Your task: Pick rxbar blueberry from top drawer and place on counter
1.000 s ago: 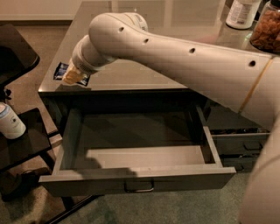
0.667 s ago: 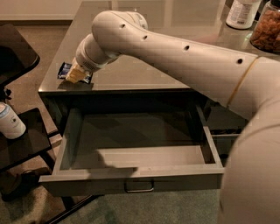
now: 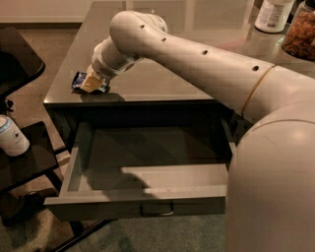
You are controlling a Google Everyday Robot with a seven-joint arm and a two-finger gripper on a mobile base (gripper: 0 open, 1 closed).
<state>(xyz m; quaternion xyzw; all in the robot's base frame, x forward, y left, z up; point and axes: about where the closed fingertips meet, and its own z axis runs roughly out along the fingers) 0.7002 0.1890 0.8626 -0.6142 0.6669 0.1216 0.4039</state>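
The rxbar blueberry [image 3: 78,80], a small dark blue wrapper, is at the front left corner of the grey counter [image 3: 162,83], resting on or just above its surface. My gripper [image 3: 91,83] comes down from the right, and its tan fingers [image 3: 89,82] are opening over the bar. The top drawer [image 3: 138,206] stands pulled wide open below the counter edge; its inside looks empty. Its small metal handle [image 3: 157,211] faces the camera.
A white bottle [image 3: 12,137] stands on a black side table [image 3: 29,162] at the left. A white jar [image 3: 273,15] and a jar of brown snacks [image 3: 300,34] stand at the counter's back right. My arm spans the counter.
My gripper has carried the bar a little further in over the counter's left corner and lower toward its surface. The drawer has not moved.
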